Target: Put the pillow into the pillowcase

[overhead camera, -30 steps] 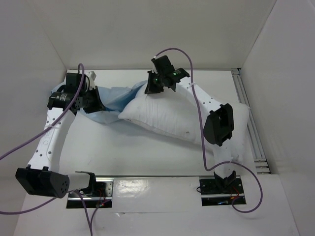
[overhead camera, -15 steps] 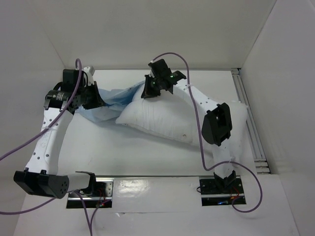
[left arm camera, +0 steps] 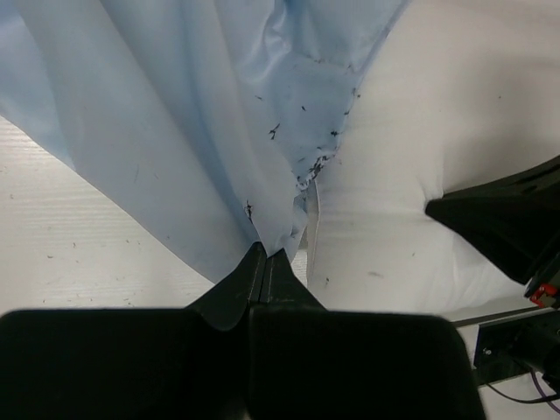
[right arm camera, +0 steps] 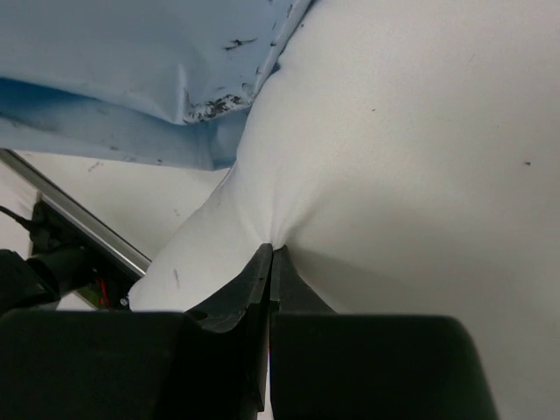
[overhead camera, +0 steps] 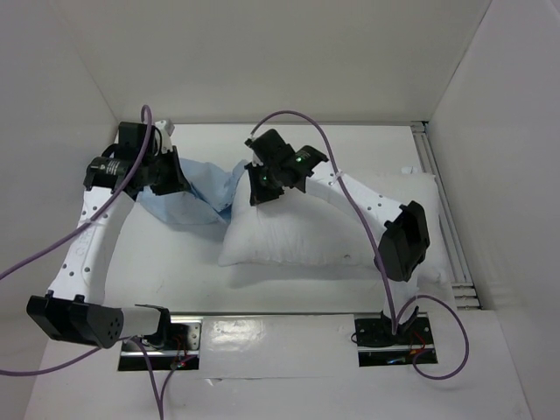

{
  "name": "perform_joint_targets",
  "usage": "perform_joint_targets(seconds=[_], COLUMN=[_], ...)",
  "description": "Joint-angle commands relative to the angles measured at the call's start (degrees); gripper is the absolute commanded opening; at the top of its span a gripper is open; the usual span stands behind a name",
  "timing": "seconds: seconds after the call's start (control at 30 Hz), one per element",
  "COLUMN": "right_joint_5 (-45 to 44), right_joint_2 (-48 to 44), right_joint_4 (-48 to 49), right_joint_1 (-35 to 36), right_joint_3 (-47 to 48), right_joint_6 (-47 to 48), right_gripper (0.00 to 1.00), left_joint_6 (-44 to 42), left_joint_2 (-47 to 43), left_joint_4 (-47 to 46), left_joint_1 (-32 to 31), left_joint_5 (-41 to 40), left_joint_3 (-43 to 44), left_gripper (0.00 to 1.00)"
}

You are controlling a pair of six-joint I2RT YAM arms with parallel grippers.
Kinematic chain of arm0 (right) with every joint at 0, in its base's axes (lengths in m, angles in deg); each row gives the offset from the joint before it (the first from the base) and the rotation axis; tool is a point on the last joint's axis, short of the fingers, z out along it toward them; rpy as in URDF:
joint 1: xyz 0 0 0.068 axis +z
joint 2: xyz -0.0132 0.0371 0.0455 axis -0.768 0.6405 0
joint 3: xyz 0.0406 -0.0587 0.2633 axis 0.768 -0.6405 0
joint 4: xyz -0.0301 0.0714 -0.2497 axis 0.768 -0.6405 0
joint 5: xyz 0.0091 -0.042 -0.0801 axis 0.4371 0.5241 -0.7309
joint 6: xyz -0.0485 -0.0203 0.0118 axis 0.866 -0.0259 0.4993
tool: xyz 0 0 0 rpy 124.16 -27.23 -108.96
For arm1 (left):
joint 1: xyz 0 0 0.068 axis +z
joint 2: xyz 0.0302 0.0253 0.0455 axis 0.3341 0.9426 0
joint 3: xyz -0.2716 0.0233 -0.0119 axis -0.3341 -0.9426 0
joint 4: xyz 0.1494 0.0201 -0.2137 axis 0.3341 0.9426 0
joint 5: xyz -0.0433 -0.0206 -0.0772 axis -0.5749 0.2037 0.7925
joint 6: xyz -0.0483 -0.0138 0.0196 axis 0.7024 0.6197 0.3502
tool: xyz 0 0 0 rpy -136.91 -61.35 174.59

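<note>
We log the counter (overhead camera: 175,267) carrying everything; the pillow (overhead camera: 332,232) lies centre to right, long axis running left-right, its left end pointing at the pillowcase (overhead camera: 199,199); the pillowcase sits bunched at far left, its right edge touching and partly lapping the pillow's far-left corner; so the case lies left of the pillow, in line with that long axis; we judge the coming move is a leftward feed of that corner into the case, with hardly any pillow inside yet; whether the case mouth gapes we cannot tell; the right hand (overhead camera: 259,194) is clamped on a pinch of pillow fabric at the far-left corner; the left hand (overhead camera: 177,182) is clamped on a fold of pillowcase, further left, the nearer arm to the case.
</note>
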Motion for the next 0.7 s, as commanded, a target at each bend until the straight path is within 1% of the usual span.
perform_joint_targets(seconds=[0.0,0.03,0.1,0.17,0.3,0.33,0.47,0.5,0.57,0.63,0.67], right_joint_5=[-5.0,-5.9,-6.5,-5.9,-5.3,-5.3,-5.3,-5.3,-5.3,-2.9,-2.3], right_joint_2=[-0.6,-1.2,-4.4,-5.1,-6.2,-7.1,-9.5,-9.5,-10.4,-10.9,-10.4], right_joint_4=[-6.7,-7.2,-5.7,-6.2,-9.2,-9.8,-10.4,-10.4,-10.4,-10.4,-11.2], right_joint_1=[1.6,1.6,0.2,-0.4,0.4,0.4,1.5,1.5,1.5,2.2,3.6], right_joint_3=[4.1,4.1,0.4,-0.5,-4.8,-5.7,-8.3,-9.1,-9.7,-9.7,-9.7], right_joint_6=[2.7,2.7,2.1,2.1,3.2,3.2,3.2,3.2,3.9,5.4,6.4], right_gripper=[0.0,0.0,0.0,0.0,0.0,0.0,0.0,0.0,0.0,0.0,0.0], left_joint_6=[-0.4,0.2,0.2,1.4,2.5,4.2,6.2,6.2,6.2,6.2,6.2], left_joint_2=[-1.1,-1.6,-2.5,-3.3,-4.5,-4.5,-4.5,-4.5,-4.0,-3.3,-2.7], left_joint_4=[-0.2,0.5,1.1,1.7,1.7,1.7,1.0,-0.6,-1.1,-1.6,-1.6], left_joint_1=[-0.7,-0.7,-0.7,-0.7,-0.1,-0.1,0.4,0.4,0.4,0.4,0.4], left_joint_5=[-1.5,-2.5,-5.2,-6.8,-6.8,-7.5,-7.5,-7.5,-5.6,-4.1,-3.3], left_joint_3=[3.4,3.5,3.5,4.1,4.7,4.7,6.1,6.1,6.8,8.2,8.2], left_gripper=[0.0,0.0,0.0,0.0,0.0,0.0,0.0,0.0,0.0,0.0,0.0])
